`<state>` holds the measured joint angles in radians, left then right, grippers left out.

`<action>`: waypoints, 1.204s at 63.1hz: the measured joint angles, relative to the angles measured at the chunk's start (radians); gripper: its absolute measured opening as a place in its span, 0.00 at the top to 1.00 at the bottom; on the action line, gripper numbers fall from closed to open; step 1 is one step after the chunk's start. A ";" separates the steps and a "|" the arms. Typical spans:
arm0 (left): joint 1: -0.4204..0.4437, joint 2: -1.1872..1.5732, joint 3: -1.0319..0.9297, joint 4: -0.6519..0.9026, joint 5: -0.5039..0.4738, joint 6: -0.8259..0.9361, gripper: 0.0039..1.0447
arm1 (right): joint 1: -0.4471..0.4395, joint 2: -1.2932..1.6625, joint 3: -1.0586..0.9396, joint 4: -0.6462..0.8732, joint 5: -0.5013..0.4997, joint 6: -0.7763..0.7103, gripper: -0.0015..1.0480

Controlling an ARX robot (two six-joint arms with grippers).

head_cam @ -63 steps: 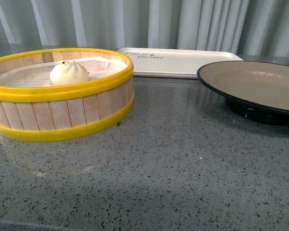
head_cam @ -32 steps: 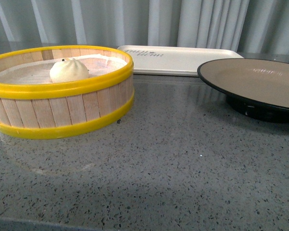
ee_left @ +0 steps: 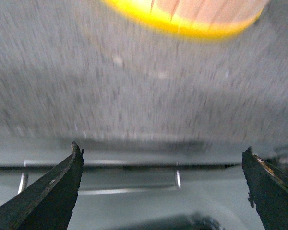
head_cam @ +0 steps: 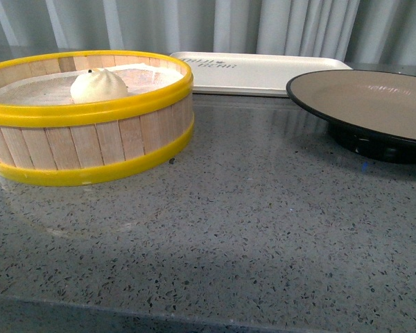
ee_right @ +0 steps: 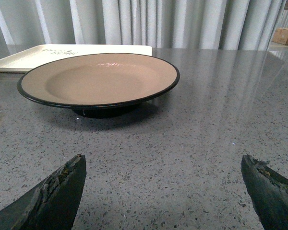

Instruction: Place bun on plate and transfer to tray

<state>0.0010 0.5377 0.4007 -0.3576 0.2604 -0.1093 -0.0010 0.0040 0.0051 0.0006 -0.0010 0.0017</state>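
Matte plate (ee_right: 98, 79), wooden basket (head_cam: 90, 142), possibly stone countertop (head_cam: 263, 229)

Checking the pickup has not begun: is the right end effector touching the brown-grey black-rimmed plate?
Apart. The right wrist view shows bare grey counter between the open right end effector and the round brown-grey black-rimmed plate.

On the left of the countertop (head_cam: 249, 229), a steamer basket (head_cam: 90, 139) with the bun (head_cam: 98, 85) inside, resting on its floor. On the right, well apart from the basket, the plate (head_cam: 364, 104), raised on its foot on the same countertop. Behind and between the two, the tray (head_cam: 263, 71), flat on the countertop, near the basket's far right side and the plate's far left edge, with a curtain (head_cam: 277, 24) at the very back.
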 joint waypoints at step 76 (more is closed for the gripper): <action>-0.291 1.072 0.914 0.137 -0.348 0.097 0.06 | 0.000 0.000 0.000 0.000 0.000 0.000 0.08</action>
<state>-0.2905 1.6096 1.3151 -0.2211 -0.0875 -0.0120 -0.0006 0.0036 0.0051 0.0006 -0.0013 0.0017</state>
